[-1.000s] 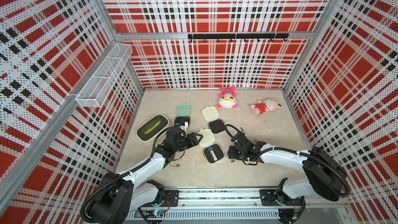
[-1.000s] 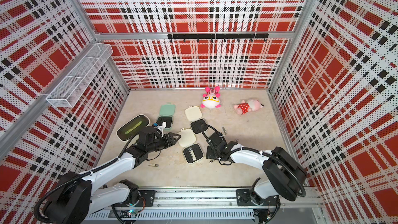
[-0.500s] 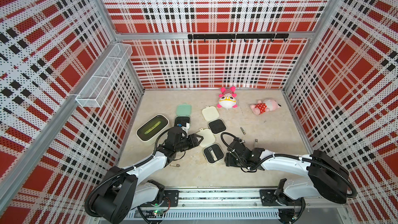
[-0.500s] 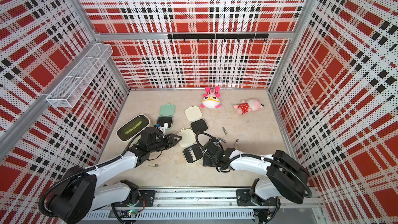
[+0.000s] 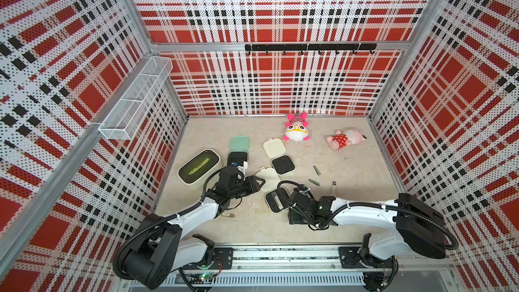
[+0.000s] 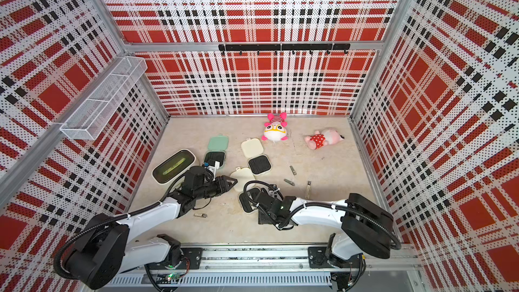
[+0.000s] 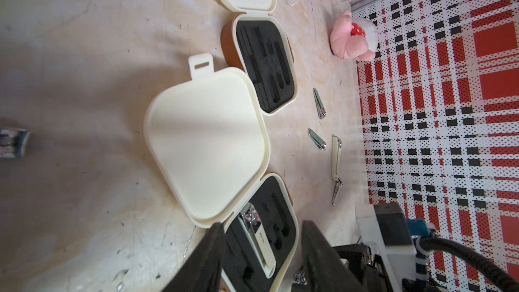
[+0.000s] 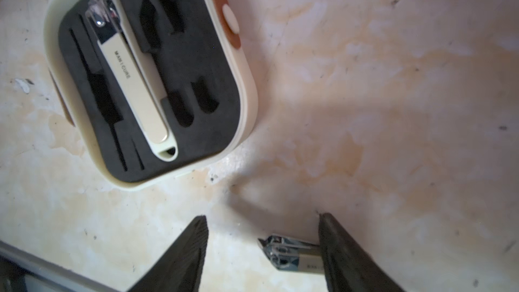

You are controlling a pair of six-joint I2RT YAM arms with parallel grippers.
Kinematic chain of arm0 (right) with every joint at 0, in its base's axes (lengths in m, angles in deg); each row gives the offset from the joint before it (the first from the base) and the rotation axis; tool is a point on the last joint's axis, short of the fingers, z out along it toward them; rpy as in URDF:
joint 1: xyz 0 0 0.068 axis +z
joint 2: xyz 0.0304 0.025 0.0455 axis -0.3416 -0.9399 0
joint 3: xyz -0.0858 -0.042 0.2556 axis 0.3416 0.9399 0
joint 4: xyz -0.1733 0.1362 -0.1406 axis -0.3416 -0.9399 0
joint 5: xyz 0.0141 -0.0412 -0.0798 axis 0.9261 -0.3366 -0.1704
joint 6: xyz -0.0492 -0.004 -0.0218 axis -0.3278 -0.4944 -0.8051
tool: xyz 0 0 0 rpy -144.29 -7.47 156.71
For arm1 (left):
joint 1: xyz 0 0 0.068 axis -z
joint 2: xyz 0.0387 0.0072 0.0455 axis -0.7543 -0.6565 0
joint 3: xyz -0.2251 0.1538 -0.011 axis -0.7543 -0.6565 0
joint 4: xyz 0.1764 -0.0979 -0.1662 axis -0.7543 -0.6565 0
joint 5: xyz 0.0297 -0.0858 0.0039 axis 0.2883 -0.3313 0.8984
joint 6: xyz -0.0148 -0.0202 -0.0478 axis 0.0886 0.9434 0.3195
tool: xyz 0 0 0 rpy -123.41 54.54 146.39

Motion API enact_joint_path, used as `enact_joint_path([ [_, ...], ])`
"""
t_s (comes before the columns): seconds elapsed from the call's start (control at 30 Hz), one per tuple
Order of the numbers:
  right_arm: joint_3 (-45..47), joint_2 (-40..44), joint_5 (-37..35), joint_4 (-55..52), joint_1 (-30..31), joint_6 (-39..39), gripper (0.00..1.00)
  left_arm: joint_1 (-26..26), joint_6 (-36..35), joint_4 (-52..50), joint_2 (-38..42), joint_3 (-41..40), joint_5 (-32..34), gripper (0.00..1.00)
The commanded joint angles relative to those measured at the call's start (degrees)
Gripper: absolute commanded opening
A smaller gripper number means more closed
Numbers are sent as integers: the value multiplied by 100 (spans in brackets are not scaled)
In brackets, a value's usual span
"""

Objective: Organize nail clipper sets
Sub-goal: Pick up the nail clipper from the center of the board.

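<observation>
1. The step in hand looks like picking the small clipper (image 8: 289,254) off the table (image 8: 393,80) just beside the near cream case (image 8: 241,102), to seat it in that case's black insert (image 8: 196,51).
2. To do it well, the right gripper (image 8: 262,216) should shift sideways first, since the clipper lies off-centre against one finger (image 8: 342,248). It should then drop low and pinch the narrow sides, because flat metal may skid.
3. The right gripper's jaws stand wide apart and grasp nothing.
4. The left gripper (image 7: 262,224) is parted and empty, by the case's lid (image 7: 207,147).
5. A cream-handled clipper (image 8: 132,80) already sits in the case, and three loose clippers (image 7: 316,139) lie beyond it.
</observation>
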Motion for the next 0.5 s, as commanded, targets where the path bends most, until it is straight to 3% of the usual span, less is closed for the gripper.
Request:
enact_joint_path([
  [0.0,-384,-90,-462,-737,55,-442,70,-10,-37,105,-43,-105,-134,48],
  [0.17,-609,244,-658,-1117,59,-1031,77,5,25,171,0,-134,-126,48],
  [0.47,-504,675,-372,-1885,63,-1457,79,1,43,191,-43,-112,-89,49],
])
